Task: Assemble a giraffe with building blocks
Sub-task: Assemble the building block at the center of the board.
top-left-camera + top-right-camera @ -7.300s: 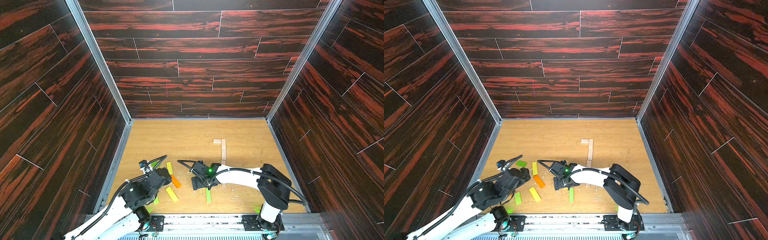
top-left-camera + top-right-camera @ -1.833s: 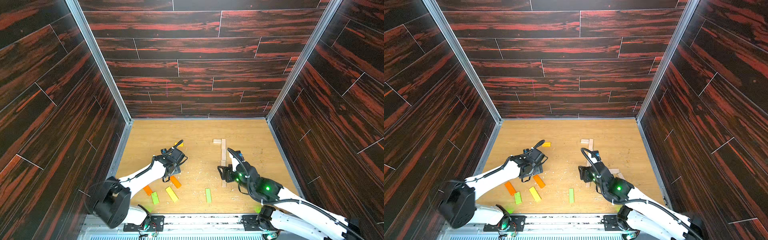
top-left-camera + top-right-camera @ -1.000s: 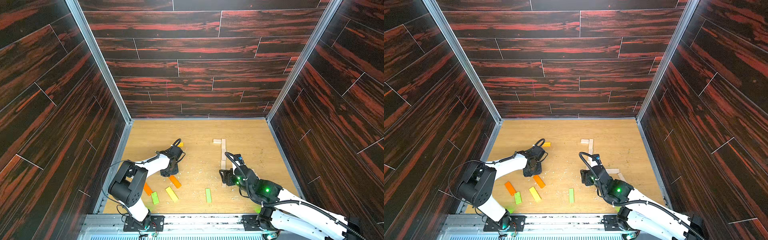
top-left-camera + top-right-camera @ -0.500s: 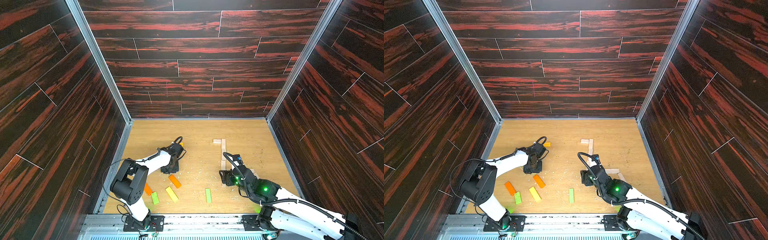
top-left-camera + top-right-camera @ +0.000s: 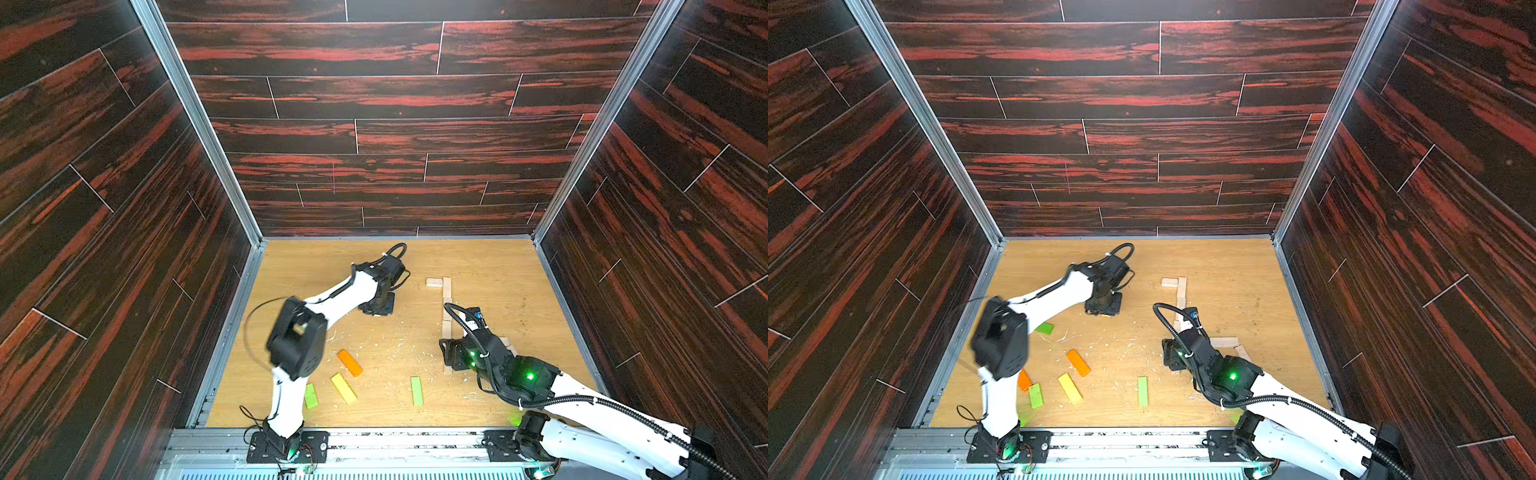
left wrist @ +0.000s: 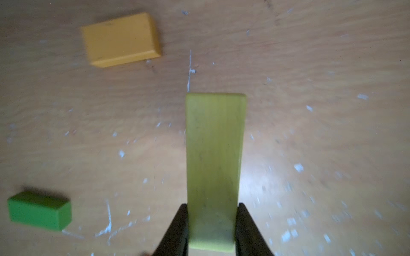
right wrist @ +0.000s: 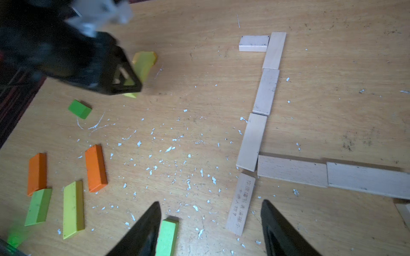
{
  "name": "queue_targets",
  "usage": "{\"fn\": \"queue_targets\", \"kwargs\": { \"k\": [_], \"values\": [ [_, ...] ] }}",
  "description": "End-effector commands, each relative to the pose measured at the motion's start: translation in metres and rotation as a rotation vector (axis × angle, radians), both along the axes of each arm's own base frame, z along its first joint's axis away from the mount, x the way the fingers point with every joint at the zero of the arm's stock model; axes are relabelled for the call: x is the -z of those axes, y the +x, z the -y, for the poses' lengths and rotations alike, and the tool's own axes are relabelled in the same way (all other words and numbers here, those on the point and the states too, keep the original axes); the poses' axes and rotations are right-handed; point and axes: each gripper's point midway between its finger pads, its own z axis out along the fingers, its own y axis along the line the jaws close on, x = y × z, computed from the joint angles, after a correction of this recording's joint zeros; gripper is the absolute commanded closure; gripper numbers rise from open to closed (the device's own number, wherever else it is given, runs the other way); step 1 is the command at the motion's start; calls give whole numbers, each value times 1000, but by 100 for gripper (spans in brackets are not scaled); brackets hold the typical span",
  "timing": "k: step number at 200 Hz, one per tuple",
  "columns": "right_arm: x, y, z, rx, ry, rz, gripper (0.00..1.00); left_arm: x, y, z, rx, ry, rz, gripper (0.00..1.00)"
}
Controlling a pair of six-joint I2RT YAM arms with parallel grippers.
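My left gripper (image 6: 211, 221) is shut on one end of a yellow-green building block (image 6: 214, 168), held low over the wooden floor; in both top views it sits left of centre (image 5: 376, 305) (image 5: 1102, 307). Plain wooden blocks lie flat as a figure: a head block (image 7: 254, 43), a neck column (image 7: 266, 90), a body row (image 7: 292, 169) and a lettered leg (image 7: 240, 204). My right gripper (image 7: 210, 202) hangs open over the floor beside that leg, holding nothing (image 5: 451, 357).
Loose blocks lie near the front left: two orange (image 7: 95, 168) (image 7: 37, 172), a yellow (image 7: 73, 209), two green (image 7: 38, 206) (image 7: 167, 235), plus a short green one (image 6: 40, 210) and an orange-yellow one (image 6: 121, 40) by my left gripper. Dark walls (image 5: 124, 249) enclose the floor.
My left gripper, shut on the yellow-green block, has shifted right towards the middle as its arm swung. The right arm has lifted its gripper and shifted it right too.
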Motion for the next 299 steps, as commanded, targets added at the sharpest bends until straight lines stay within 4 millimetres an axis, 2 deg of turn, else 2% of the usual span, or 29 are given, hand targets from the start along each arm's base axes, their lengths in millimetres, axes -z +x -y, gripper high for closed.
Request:
{"fn": "queue_targets", "kwargs": {
  "k": [1,34,49,98,106,131,143,156,170,195,219,299],
  "values": [
    [-5,2,-1,18,5,1,28,13,2,-9,18,63,-75,89],
    [-3,2,-2,17,1,-1,28,34,21,-14,-18,50,-107,89],
    [-2,2,-1,18,-2,-3,28,41,23,-20,-19,67,-134,89],
    [-1,3,-2,16,-11,-4,28,48,35,-28,-21,46,-166,86],
    [0,3,-3,16,-11,-5,28,48,36,-29,-24,46,-163,80],
    [3,3,-3,19,-11,-10,28,45,36,-31,-29,44,-163,52],
    [4,3,-4,18,-11,-12,28,43,35,-31,-30,40,-167,45],
    [5,4,-4,17,-15,-13,28,39,32,-32,-30,41,-167,43],
    [5,4,-4,15,-19,-13,28,35,31,-32,-34,30,-153,43],
    [5,5,-6,13,-15,-11,28,32,37,-31,-42,17,-116,53],
    [7,5,-8,8,-18,-15,28,37,34,-26,-39,4,-157,60],
    [7,5,-9,4,-20,-16,28,39,44,-24,-64,4,-132,71]
  ]
}}
